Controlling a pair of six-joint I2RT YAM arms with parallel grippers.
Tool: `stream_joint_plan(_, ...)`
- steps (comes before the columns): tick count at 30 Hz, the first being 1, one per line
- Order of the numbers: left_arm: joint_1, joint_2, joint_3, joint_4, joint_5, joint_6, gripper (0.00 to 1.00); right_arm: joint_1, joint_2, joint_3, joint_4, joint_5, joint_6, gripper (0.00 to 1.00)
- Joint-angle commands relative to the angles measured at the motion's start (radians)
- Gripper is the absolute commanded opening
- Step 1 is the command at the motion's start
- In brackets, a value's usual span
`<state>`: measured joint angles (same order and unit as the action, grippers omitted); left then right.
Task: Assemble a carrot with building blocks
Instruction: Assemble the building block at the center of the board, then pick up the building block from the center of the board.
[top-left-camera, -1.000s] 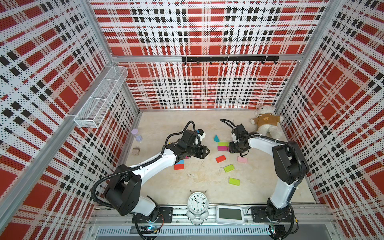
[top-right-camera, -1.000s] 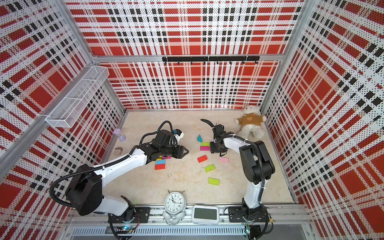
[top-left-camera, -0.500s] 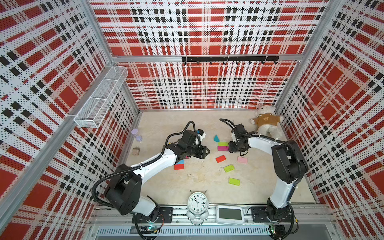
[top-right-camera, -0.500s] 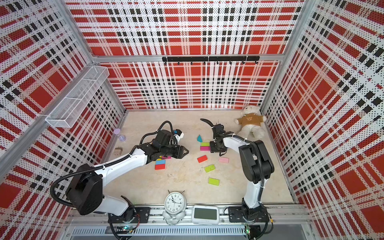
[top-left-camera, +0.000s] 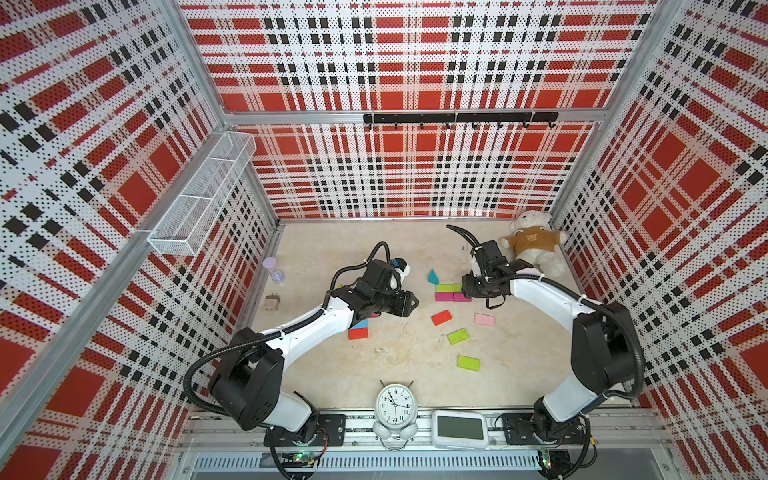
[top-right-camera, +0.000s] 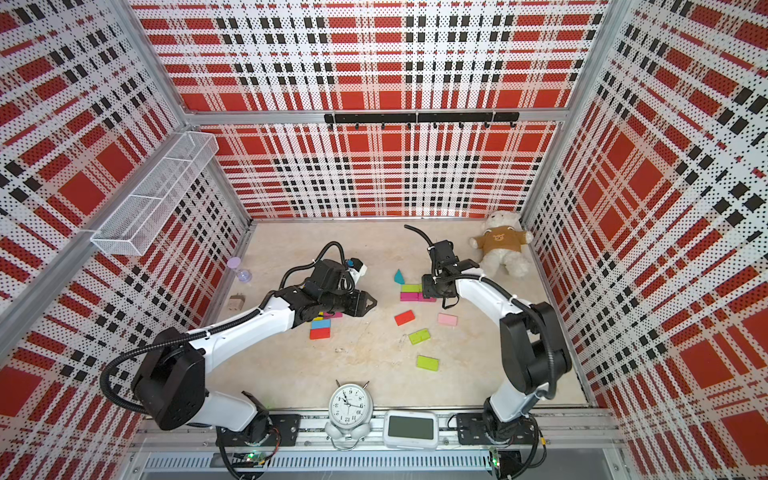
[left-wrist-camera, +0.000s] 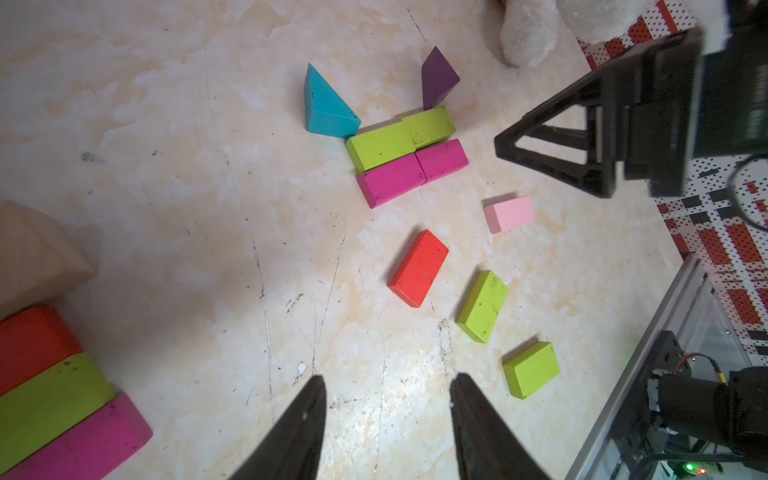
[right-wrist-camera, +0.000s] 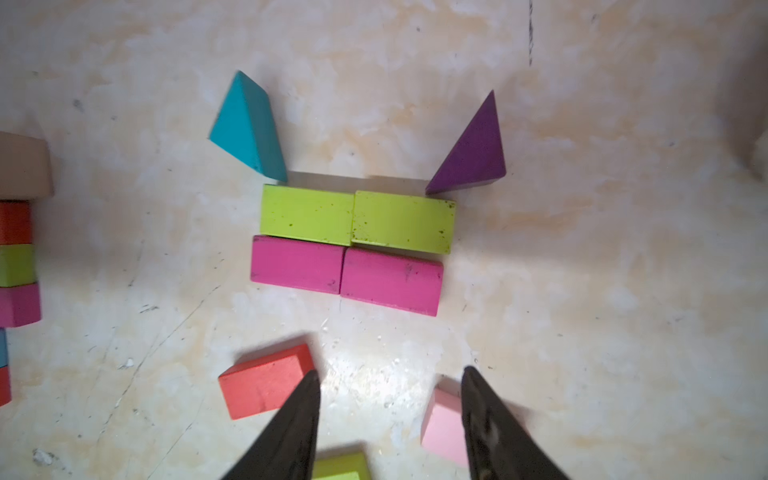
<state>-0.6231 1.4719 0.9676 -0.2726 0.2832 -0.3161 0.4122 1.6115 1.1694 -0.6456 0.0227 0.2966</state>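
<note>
Since the carrot so far is just the lime-and-magenta rows (top-left-camera: 451, 291) on the desk (top-left-camera: 353, 382) with a teal wedge (top-left-camera: 433, 276) at their 11 and a purple one at their 1, next grab looks like the red block (top-left-camera: 441, 318): 7 o'clock from the right gripper (top-left-camera: 470, 291), long axis 2-to-8. Equally near the left gripper (top-left-camera: 410, 305), at its 4. Both grippers released, empty. Bare room all round it; pink block (top-left-camera: 485, 319) at 3, apart.

Top views overhead, wrist views close, sharing blocks (left-wrist-camera: 390, 185)
</note>
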Motion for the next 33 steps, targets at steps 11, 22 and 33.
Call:
stream_joint_plan(11, 0.010, -0.109, -0.057, -0.023, 0.050, 0.054, 0.53, 0.265, 0.037, -0.040, -0.038, 0.074, 0.142, 0.67)
stream_joint_plan(22, 0.028, -0.224, -0.135, -0.039, 0.032, 0.036, 0.53, 0.309, 0.181, -0.012, 0.034, 0.077, 0.156, 0.76)
stream_joint_plan(33, 0.035, -0.236, -0.143, -0.039, 0.028, 0.035, 0.53, 0.309, 0.245, 0.023, 0.015, 0.177, 0.033, 0.77)
